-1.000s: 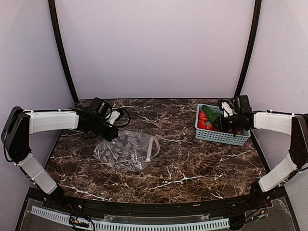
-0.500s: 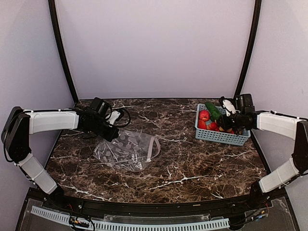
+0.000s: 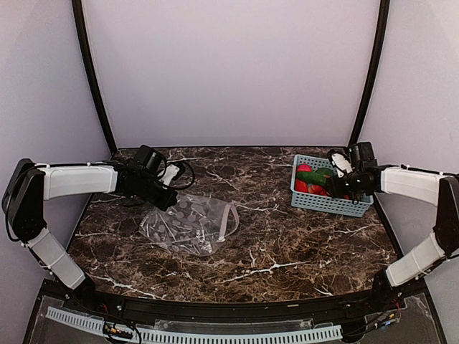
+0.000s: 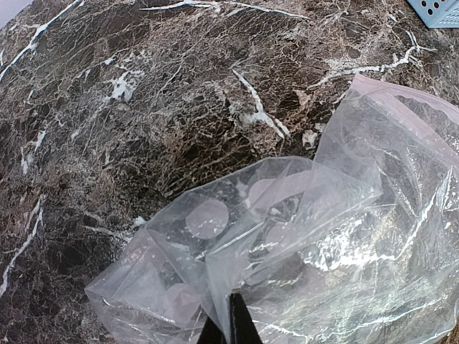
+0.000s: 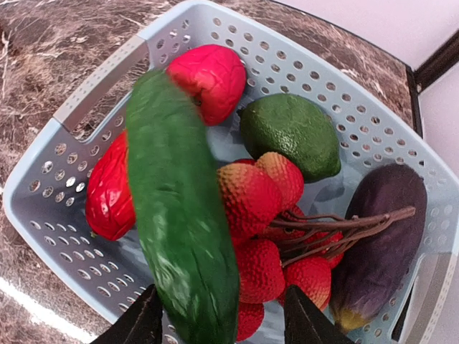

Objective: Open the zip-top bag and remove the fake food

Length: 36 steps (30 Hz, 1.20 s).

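Right tool (image 5: 222, 312), parted wider than the cucumber (image 5: 179, 215), hangs over the basket (image 5: 93, 93) to drop it among the other fake food (image 5: 251, 193); left tool (image 4: 229, 322) pinches the zip-top bag (image 4: 323, 236), steadying it on the surface (image 4: 107, 143).

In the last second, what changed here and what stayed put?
The right tool opened and let go of the green cucumber. The cucumber dropped from its raised, tilted position above the blue basket down onto the other fake food inside it. The left tool stayed shut on the zip-top bag, and the bag has not moved.
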Each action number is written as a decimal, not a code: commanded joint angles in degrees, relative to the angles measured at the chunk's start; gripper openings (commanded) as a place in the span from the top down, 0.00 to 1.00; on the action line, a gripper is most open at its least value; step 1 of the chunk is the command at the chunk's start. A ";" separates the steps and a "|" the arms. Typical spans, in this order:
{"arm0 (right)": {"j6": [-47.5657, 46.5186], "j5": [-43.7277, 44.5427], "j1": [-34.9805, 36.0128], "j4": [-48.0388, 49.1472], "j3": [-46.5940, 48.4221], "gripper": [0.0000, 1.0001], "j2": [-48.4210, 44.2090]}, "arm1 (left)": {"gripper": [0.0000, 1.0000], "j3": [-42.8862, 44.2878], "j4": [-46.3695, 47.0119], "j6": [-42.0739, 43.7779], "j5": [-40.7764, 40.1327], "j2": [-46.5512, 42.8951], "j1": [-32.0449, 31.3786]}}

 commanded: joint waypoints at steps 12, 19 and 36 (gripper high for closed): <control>2.70 8.75 0.25 -3.57 5.02 0.35 1.15 | 0.99 0.76 -0.04 0.13 1.09 0.33 0.32; 3.66 0.82 0.28 -4.45 3.55 0.19 -3.79 | 0.99 0.82 -0.30 0.03 0.67 0.30 0.55; 5.38 -14.13 0.47 -3.34 5.52 0.13 -5.71 | 0.99 2.10 -0.08 -1.60 -0.97 -1.25 2.44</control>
